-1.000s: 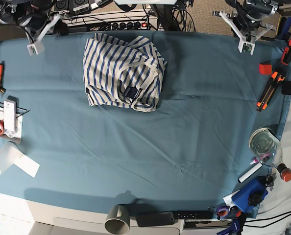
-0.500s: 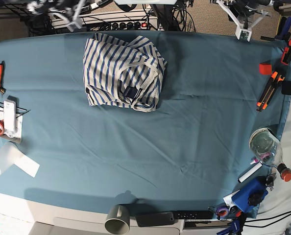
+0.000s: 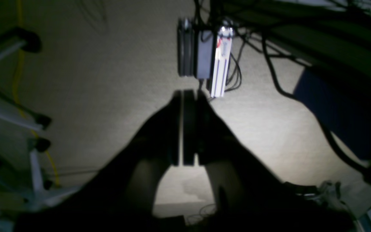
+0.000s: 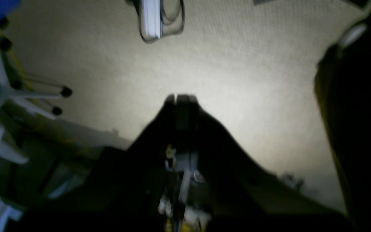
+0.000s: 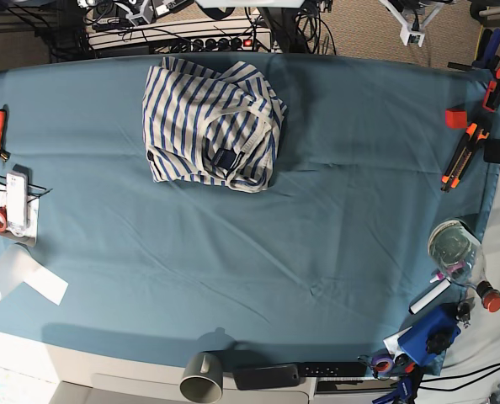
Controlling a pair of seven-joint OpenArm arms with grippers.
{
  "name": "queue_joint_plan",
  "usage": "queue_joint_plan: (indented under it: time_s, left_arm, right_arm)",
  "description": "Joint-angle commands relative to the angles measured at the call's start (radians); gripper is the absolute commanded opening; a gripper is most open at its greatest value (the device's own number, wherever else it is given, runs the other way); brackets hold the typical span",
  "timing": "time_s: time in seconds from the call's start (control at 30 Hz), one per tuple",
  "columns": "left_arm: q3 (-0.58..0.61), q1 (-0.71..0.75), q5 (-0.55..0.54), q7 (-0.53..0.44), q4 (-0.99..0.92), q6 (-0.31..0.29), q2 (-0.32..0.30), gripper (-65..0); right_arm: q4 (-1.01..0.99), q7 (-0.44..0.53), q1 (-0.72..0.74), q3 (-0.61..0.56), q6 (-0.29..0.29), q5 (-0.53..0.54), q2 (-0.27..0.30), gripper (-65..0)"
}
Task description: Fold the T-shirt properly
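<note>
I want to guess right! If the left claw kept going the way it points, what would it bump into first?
Probably the carpet floor. The shut left claw points off the table toward it, near a dark box with cables. Depth is hard to judge.

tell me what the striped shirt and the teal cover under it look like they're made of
T-shirt: soft knit cloth, probably cotton jersey, matte; it slumps into rounded folds and the blue stripes bend with them.
Teal table cloth: thin woven fabric, matte, lying flat with fine shallow creases and a hemmed edge on the right; the exact fibre can't be told from here.
</note>
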Motion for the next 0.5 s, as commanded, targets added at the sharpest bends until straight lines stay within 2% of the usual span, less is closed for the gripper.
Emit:
queue_joint_plan:
  time_s: [0.0, 0.13, 0.33, 0.47]
  left_arm:
    - [-0.002, -0.001, -0.003, -0.001, -0.026, -0.004, -0.005, -65.0]
    - [-0.002, -0.058, -0.002, -0.044, -0.192, -0.004, -0.005, -65.0]
    - [-0.002, -0.157, 0.009, -0.139, -0.424, -0.007, -0.005, -65.0]
    - [-0.002, -0.214, 0.063, -0.262, -0.549, -0.030, -0.005, -65.0]
  right_arm:
    - [-0.030, 0.007, 0.007, 0.002, 0.003, 0.001, 0.009, -65.0]
    - [-0.184, 0.044, 0.089, 0.002, 0.003, -0.014, 0.010, -65.0]
    - [-0.378, 0.158, 0.206, 0.002, 0.000, -0.047, 0.009, -65.0]
    - [-0.484, 0.255, 0.273, 0.002, 0.000, -0.086, 0.009, -65.0]
